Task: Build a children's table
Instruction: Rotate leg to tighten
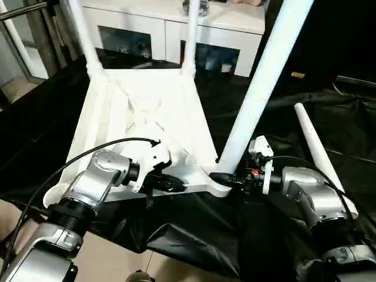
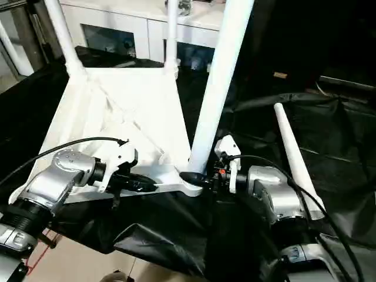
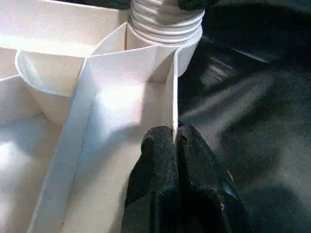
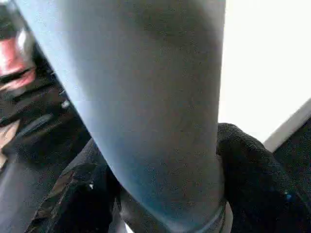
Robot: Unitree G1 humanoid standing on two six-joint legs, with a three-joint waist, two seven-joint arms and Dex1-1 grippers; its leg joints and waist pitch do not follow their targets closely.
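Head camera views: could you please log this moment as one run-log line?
stage: third leg at near corner socket | left gripper: shut on table rim | right gripper: around leg base | spare leg: lying on black sheet

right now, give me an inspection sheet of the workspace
surface: black sheeting, wrinkled, under the work
job's things: tabletop upside down, ribs up; two legs stand in the far sockets; near right leg seated in its corner socket, leaning; fourth leg lying loose on the sheet at right
clutter: nothing seen
claws: left claw shut on the tabletop's near rim; right claw around the base of the near right leg
cables: black cable arching over the left forearm, another over the right wrist
surroundings: white cabinet with glass doors behind
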